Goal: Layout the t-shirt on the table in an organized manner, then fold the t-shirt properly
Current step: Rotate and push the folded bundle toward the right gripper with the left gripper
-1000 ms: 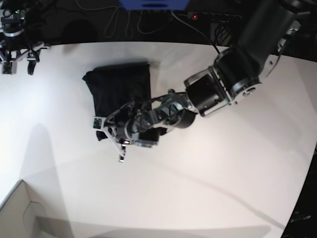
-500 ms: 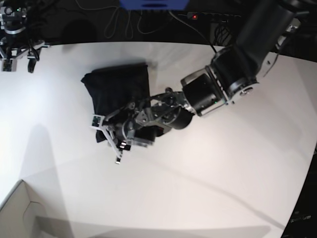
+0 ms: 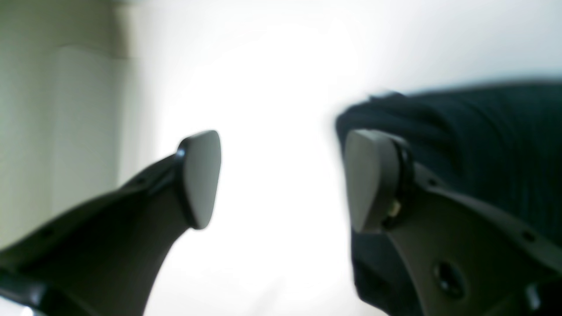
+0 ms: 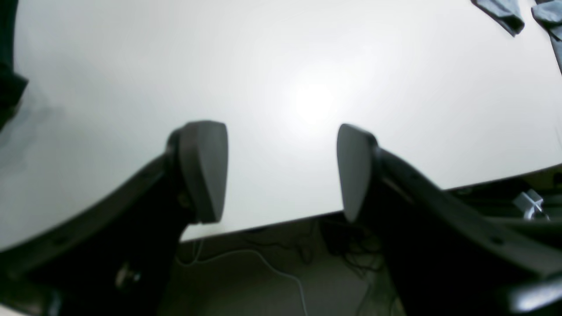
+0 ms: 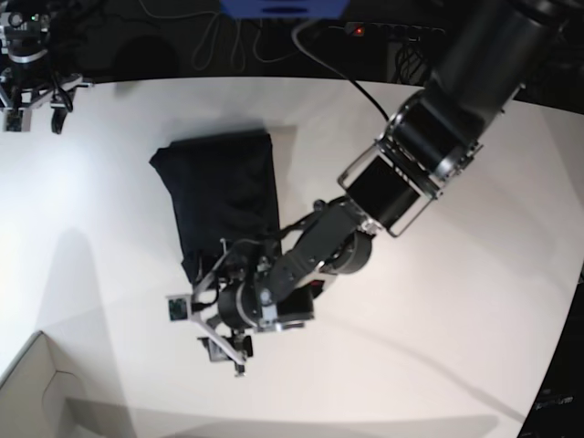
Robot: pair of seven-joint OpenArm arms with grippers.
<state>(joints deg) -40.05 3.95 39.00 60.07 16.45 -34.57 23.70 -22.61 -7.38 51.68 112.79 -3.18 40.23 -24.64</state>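
The black t-shirt (image 5: 219, 192) lies folded into a compact rectangle on the white table (image 5: 438, 310), left of centre. My left gripper (image 5: 208, 338) hovers just past the shirt's near edge, open, with nothing between its fingers. In the left wrist view the left gripper (image 3: 283, 180) shows bare table between its pads, and the t-shirt (image 3: 491, 140) lies behind the right finger (image 3: 369, 180). My right gripper (image 5: 35, 109) is parked at the far left corner. The right gripper (image 4: 281, 171) is open and empty over the table (image 4: 307, 79) edge.
A pale cardboard box corner (image 5: 36, 392) sits at the front left, and the box (image 3: 57, 109) also fills the left of the left wrist view. Cables (image 4: 263, 259) lie on the floor beyond the table edge. The left arm (image 5: 411, 155) stretches across the table's right half.
The left gripper has opened, let go of the t-shirt's near edge and moved toward the table's front. The shirt now lies flatter. The right gripper has not moved.
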